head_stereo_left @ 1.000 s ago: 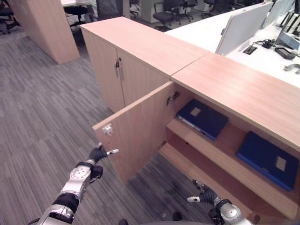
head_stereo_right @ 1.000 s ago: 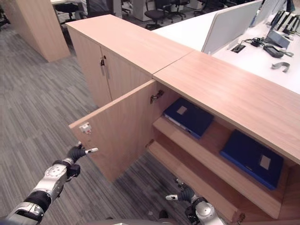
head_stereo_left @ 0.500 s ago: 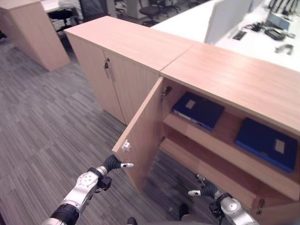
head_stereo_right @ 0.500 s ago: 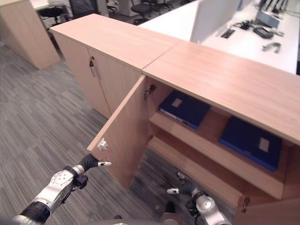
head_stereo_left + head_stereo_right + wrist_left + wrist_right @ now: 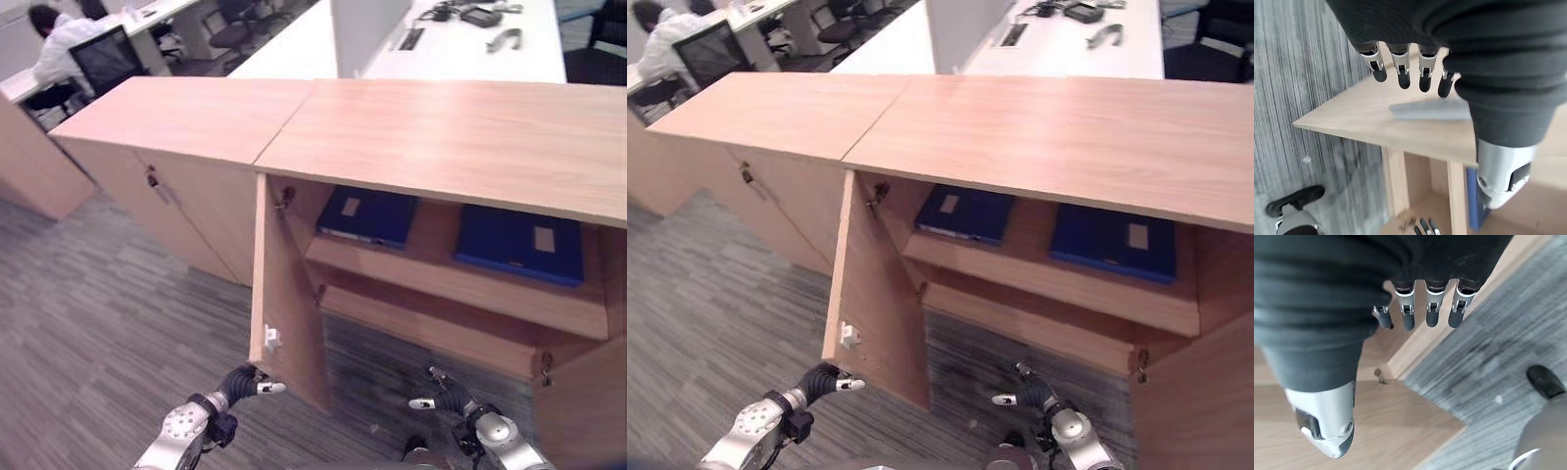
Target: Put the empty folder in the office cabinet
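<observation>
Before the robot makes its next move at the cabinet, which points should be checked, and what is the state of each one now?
1. Left cabinet door wide open: ok.
2. Two blue folders lying flat on the upper shelf: ok.
3. Left hand holds nothing, fingers straight, near the door's lower edge: ok.
4. Right hand holds nothing, low before the cabinet's bottom: ok.
5. Right door open: ok; how far, cannot tell.
6. Whether the folders are empty: cannot tell.

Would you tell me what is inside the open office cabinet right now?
Inside the office cabinet, two dark blue folders lie flat on the upper shelf: one on the left, one on the right. The space below that shelf is mostly hidden; nothing can be made out there.
</observation>
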